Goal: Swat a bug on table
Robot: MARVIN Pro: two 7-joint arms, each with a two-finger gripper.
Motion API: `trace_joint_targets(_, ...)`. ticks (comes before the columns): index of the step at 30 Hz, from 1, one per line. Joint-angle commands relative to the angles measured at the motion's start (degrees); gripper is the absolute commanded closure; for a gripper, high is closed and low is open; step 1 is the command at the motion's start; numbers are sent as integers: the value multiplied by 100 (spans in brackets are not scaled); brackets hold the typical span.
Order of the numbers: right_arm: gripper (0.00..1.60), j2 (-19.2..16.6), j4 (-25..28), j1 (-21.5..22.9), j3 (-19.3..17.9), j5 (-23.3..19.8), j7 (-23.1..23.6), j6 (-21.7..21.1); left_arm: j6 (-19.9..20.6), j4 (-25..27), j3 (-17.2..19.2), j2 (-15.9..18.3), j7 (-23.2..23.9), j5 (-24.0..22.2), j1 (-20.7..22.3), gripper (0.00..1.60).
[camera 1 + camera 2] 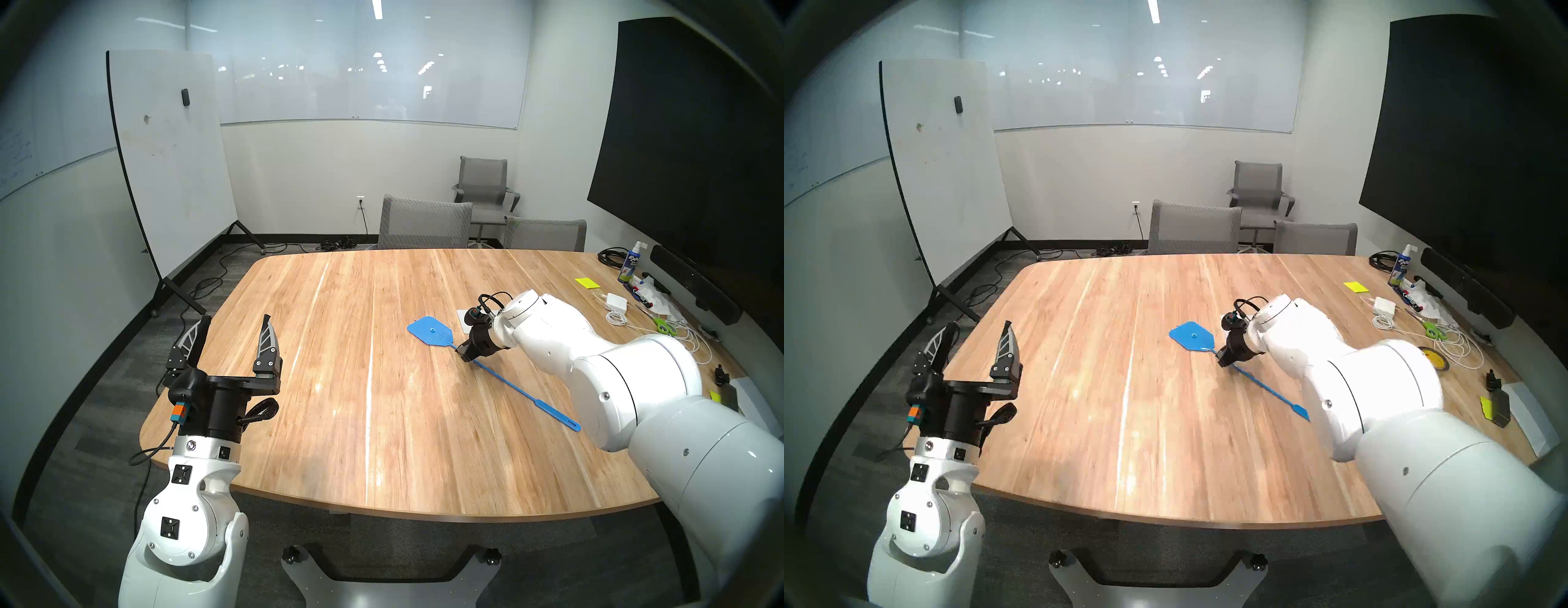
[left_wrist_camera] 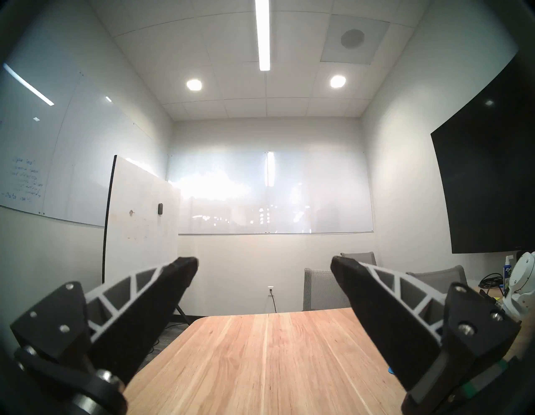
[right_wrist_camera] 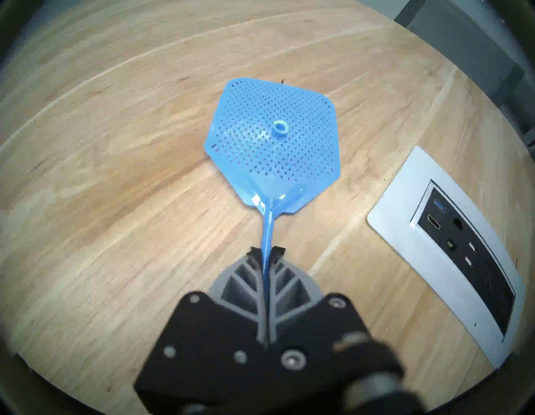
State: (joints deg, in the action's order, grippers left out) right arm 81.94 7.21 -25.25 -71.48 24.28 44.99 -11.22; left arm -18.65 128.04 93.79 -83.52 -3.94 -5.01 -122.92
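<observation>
While outstretched, the right gripper (image 3: pixel 265 255) pinches the swatter (image 3: pixel 272 147).

Right gripper (image 3: pixel 265 255) pinches my blue swatter (image 3: pixel 272 150) by its stem, center frame. Head lies on table (image 3: pixel 101 188); dark bug (image 3: pixel 282 82) at its upper edge. Outlet panel (image 3: pixel 405 240) right.

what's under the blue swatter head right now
The swatter head lies against the table. Only wood shows through its holes; a dark speck, maybe the bug, sits at its far edge. Anything beneath stays hidden.
</observation>
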Motion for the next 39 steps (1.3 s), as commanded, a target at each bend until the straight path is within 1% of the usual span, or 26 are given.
trace_joint_targets(1,160,-355,83,303,78,93,307,133,-24,131,-6,5,9,4,2,0)
trace_joint_targets(9,160,-626,159,482,92,160,1131,546,-22,137,-6,6,9,4,-2,0)
trace_joint_targets(13,160,-717,197,547,47,138,1498,770,-23,134,-6,5,9,4,0,0)
trace_joint_targets(15,160,-763,225,558,43,143,1789,889,-23,134,-6,5,9,4,0,0)
trace_joint_targets(16,160,-772,218,557,44,142,1838,954,-22,134,-6,5,9,4,0,0)
trace_joint_targets(18,160,-790,228,537,59,157,2095,1070,-22,134,-6,5,9,4,0,0)
trace_joint_targets(20,160,-786,221,504,79,172,2283,1174,-22,135,-6,5,9,4,0,0)
trace_joint_targets(21,160,-792,242,480,86,187,2524,1230,-22,135,-6,5,9,4,0,0)
trace_joint_targets(22,160,-768,197,471,96,178,2408,1278,-22,134,-6,5,9,4,0,0)
trace_joint_targets(23,160,-773,221,444,89,181,2664,1314,-23,134,-6,5,9,4,0,0)
trace_joint_targets(24,160,-759,199,431,99,182,2660,1359,-23,133,-6,5,9,4,1,0)
trace_joint_targets(27,160,-734,192,365,131,213,3047,1487,-24,127,-6,5,9,4,5,0)
trace_joint_targets(29,160,-703,171,302,186,258,3178,1538,-25,124,-6,5,9,4,7,0)
trace_joint_targets(30,160,-696,166,263,203,270,3315,1564,-25,124,-6,5,9,4,7,0)
trace_joint_targets(39,160,-605,92,-30,300,287,3829,1743,-26,114,-6,5,8,4,14,0)
